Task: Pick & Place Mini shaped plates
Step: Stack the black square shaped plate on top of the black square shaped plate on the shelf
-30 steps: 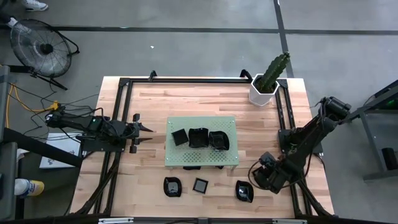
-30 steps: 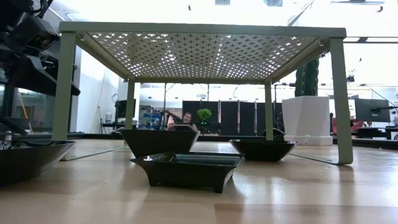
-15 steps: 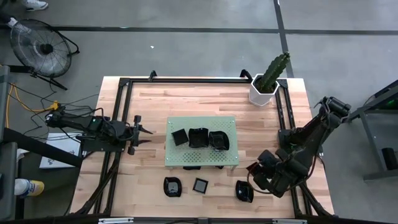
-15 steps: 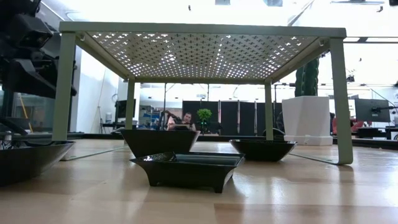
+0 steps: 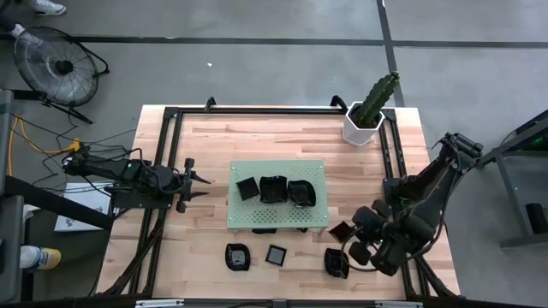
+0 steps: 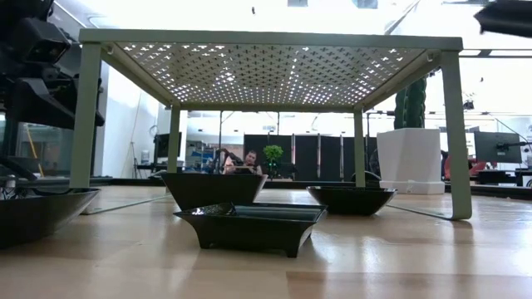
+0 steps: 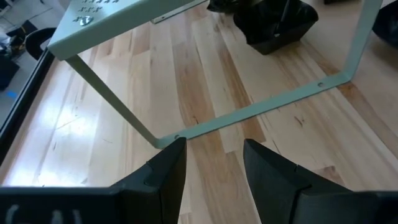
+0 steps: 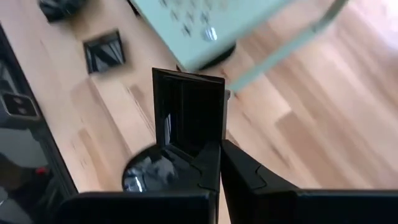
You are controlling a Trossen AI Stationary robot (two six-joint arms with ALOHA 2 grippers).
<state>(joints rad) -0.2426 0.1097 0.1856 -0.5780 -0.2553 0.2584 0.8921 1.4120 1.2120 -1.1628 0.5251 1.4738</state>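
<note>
My right gripper [image 5: 346, 233] hovers over the table off the right near corner of the green perforated board [image 5: 277, 171]. It is shut on a small square black plate [image 8: 187, 110]. Three black plates [image 5: 272, 189] sit on top of the board. Others rest on the table beneath it [image 6: 214, 189]. A further three lie on the wood by the near edge: a petal-edged one [image 5: 237, 256], a square one [image 5: 276, 254] and a round one [image 5: 336, 263]. My left gripper [image 7: 211, 165] is open and waits left of the board. My right gripper pinches the square plate by one rim [image 8: 208, 148] between its two fingers [image 8: 245, 171]. It comes from the table's right, slanting down. The plate is lifted clear of the table and stands on edge ahead of the fingers, over the round plate [image 8: 146, 171].
A white hexagonal pot with a cactus [image 5: 368, 115] stands at the far right corner. A black frame [image 5: 171, 115] runs round the table's edges. The board stands on thin green legs [image 7: 267, 106]. Bare wood lies left of the board and along its far side.
My right gripper has moved toward the table's left and slightly toward the far edge, closing on the board's right near corner and carrying the square plate. It now shows at the top right of the low view. The plates on the table and board have stayed put.
</note>
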